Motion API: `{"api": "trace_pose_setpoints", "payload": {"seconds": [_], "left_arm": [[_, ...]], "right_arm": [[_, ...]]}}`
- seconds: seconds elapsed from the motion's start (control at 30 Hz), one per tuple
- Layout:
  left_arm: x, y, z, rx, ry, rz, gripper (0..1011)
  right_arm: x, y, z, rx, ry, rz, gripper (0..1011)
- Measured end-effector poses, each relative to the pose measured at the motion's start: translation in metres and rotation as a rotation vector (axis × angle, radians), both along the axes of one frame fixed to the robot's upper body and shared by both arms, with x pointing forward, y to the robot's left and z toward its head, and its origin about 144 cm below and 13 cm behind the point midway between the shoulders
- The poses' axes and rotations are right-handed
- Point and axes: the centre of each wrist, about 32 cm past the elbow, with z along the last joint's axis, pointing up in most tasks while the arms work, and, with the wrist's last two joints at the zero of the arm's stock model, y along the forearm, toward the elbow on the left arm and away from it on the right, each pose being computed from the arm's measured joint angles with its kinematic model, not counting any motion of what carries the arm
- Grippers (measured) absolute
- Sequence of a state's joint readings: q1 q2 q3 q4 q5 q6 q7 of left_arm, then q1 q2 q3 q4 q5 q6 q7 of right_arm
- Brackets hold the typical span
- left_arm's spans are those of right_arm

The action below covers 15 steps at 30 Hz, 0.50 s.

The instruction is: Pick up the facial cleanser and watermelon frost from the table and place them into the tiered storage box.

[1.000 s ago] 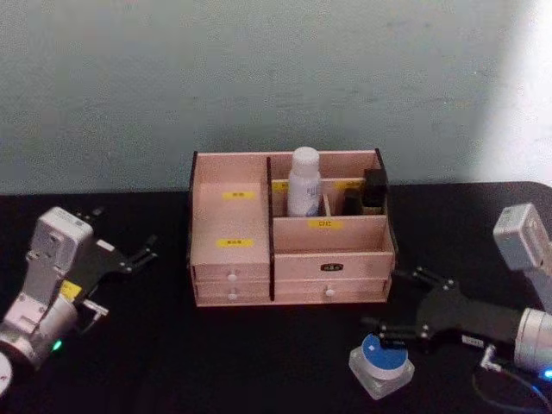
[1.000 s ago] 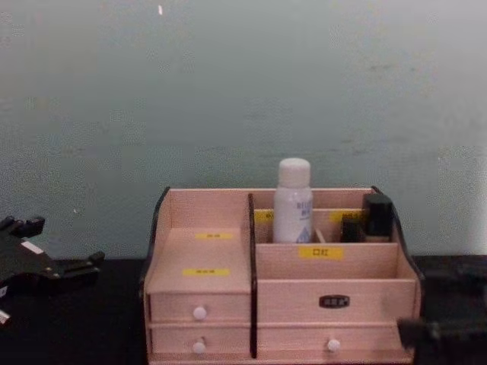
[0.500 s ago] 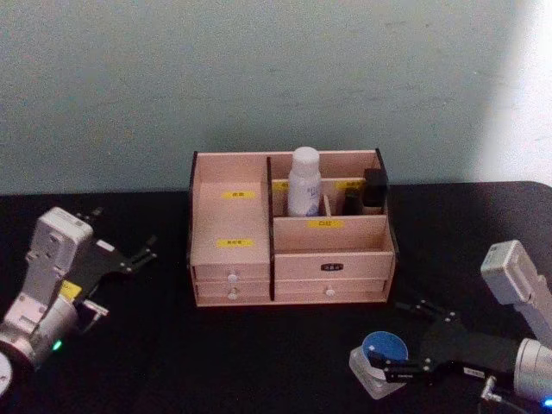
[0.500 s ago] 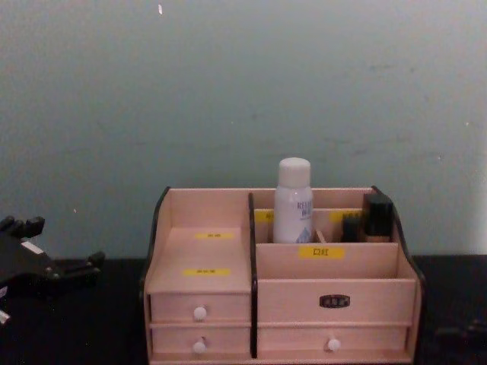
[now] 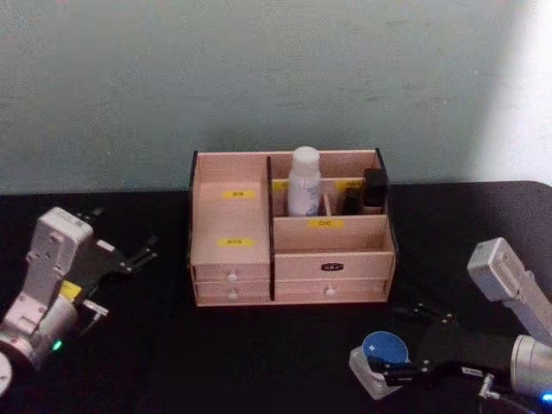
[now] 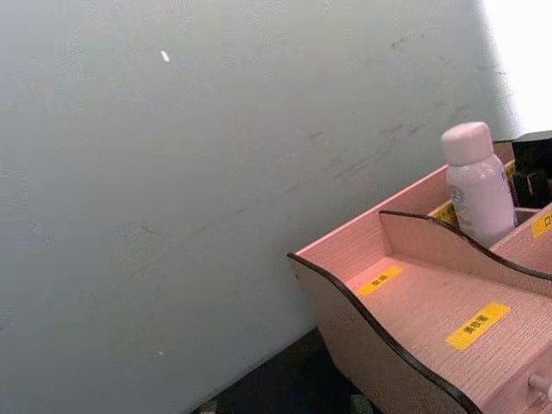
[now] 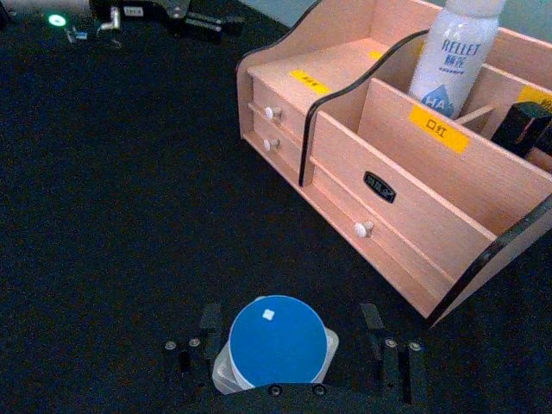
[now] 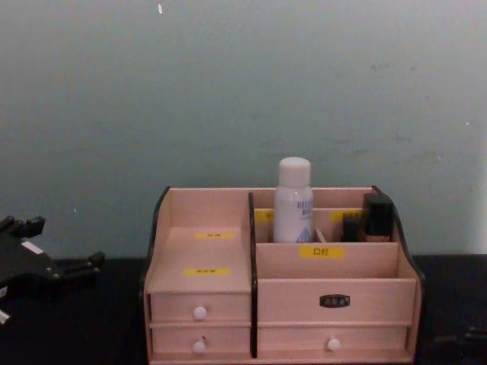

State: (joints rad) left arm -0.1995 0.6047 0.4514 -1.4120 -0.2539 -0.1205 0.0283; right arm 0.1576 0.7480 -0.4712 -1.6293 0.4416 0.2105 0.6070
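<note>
The right gripper (image 5: 398, 343) lies low over the black table (image 5: 216, 354), and its fingers are spread wide, one on each side of the watermelon frost (image 5: 379, 354). In the right wrist view the blue-lidded jar (image 7: 278, 341) sits between the two black fingers (image 7: 200, 345) with a small gap on either side, so it is straddled rather than clamped. It rests on the table.

Ahead of the fingertips and a little to the gripper's right stands the tiered storage box (image 5: 345, 266), its drawer fronts facing the robot. The facial cleanser (image 5: 304, 181) stands upright in a rear compartment of the box, just beside the centre divider, well beyond the right gripper's reach. A dark object (image 5: 373, 190) sits at the far right of that rear row.

The left gripper (image 5: 121, 233) hangs off to the box's left with its fingers apart, holding nothing.
</note>
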Motion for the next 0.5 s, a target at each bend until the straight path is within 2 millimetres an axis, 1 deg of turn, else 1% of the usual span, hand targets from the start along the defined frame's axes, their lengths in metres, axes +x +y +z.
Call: {"api": "trace_pose_setpoints", "payload": {"seconds": [0.5], "left_arm": [[0.0000,0.0000,0.0000,0.000,0.000,0.000,1001]], "right_arm": [[0.0097,0.0068,0.0041,-0.049,0.021,0.013,1002]]}}
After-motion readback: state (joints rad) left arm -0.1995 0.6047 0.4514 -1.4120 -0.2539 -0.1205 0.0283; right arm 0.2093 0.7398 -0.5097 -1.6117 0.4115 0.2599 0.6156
